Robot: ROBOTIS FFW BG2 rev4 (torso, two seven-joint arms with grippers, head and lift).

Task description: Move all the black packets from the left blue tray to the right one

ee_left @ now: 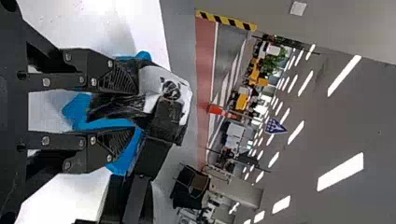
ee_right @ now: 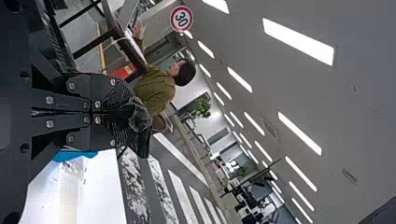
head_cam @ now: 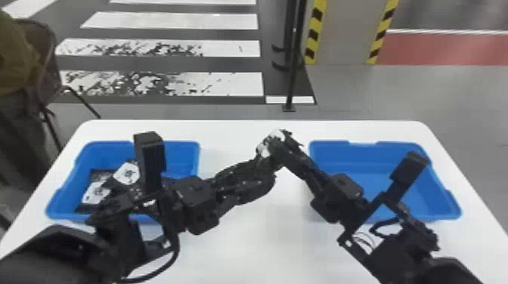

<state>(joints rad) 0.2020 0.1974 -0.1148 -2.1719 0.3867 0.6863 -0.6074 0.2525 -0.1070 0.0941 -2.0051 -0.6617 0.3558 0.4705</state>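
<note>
Place: large indoor hall | painted crosswalk | hazard-striped pillar | round road sign | orange cone | ceiling lights

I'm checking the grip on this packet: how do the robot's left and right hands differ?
The left hand has its fingers apart, a packet reaching in between them; the right hand has its fingers closed on that packet. In the head view, the left hand points rightward, the right hand leftward. Both are black, two-fingered and above the table.
</note>
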